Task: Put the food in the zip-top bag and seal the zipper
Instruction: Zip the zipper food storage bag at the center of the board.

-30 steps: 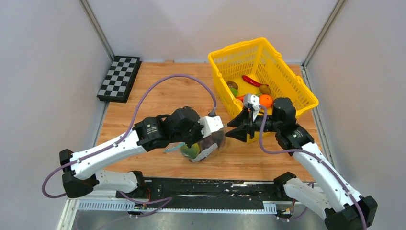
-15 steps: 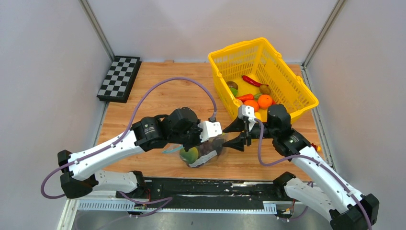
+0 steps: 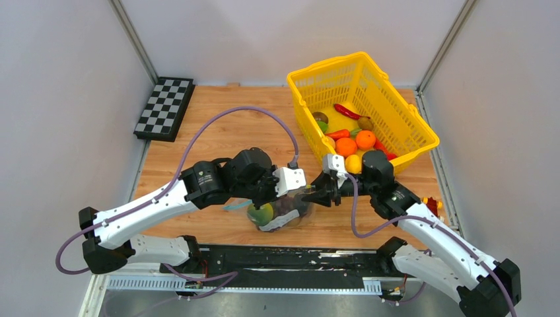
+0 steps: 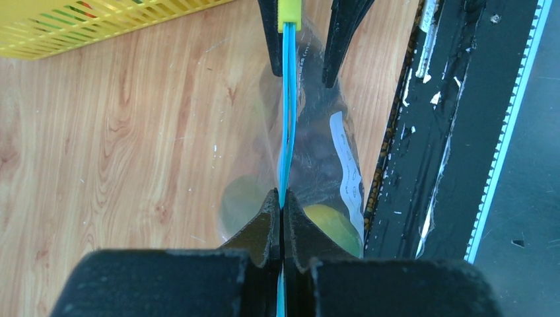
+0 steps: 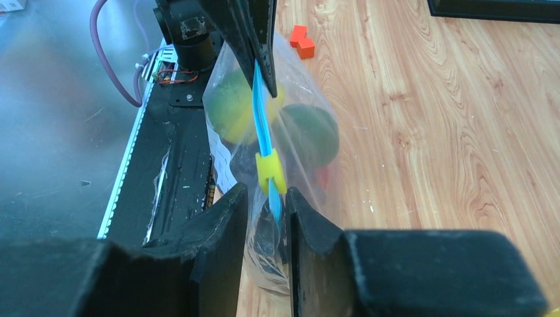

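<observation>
The zip-top bag [image 3: 285,210] hangs just above the table's near edge, with a yellow-green fruit [image 3: 261,212] and a dark green one [image 5: 310,132] inside. My left gripper [image 4: 282,201] is shut on the teal-blue zipper [image 4: 286,119], holding the mouth edge-up. A yellow slider [image 5: 271,170] sits on the strip near its far end. My right gripper [image 5: 266,195] straddles that end just behind the slider. Its jaws stand apart, the strip close to one finger and crinkled plastic in the gap. In the top view the right gripper [image 3: 317,195] meets the bag from the right.
A yellow mesh basket [image 3: 396,112] at the back right holds oranges [image 3: 356,141], a red chili and other food. A checkerboard [image 3: 164,107] lies at the back left. A small red block [image 5: 302,41] rests on the wood. A black rail [image 3: 284,261] runs along the near edge.
The right arm has moved only a little, down and sideways at the bag's edge, and its jaws have narrowed around the zipper's end. The left gripper has kept its hold and barely moved.
</observation>
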`<action>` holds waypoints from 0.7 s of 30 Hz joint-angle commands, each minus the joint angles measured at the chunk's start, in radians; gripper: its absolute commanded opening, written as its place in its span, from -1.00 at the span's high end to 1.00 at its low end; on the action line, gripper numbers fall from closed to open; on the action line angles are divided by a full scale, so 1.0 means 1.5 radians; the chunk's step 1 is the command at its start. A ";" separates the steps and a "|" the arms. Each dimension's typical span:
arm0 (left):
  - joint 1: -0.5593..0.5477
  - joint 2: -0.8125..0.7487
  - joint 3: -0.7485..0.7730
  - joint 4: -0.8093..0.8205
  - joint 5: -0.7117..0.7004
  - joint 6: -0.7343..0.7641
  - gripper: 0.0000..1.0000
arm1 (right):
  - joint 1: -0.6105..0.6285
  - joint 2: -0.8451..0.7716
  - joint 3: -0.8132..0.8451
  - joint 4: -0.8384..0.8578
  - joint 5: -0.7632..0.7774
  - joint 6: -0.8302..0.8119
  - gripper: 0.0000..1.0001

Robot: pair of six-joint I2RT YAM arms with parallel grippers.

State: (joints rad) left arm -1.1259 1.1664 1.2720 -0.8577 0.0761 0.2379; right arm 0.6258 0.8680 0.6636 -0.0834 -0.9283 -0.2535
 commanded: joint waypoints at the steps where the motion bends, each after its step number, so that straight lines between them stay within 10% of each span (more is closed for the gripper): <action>1: -0.002 -0.037 0.021 0.029 0.015 0.011 1.00 | 0.003 -0.026 -0.019 0.072 -0.019 -0.016 0.47; 21: -0.001 -0.035 0.005 0.029 0.036 0.014 1.00 | 0.003 -0.010 -0.007 0.094 -0.027 0.000 0.83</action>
State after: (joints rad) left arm -1.1259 1.1404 1.2705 -0.8574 0.1150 0.2382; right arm 0.6262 0.8513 0.6346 0.0204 -0.9348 -0.2447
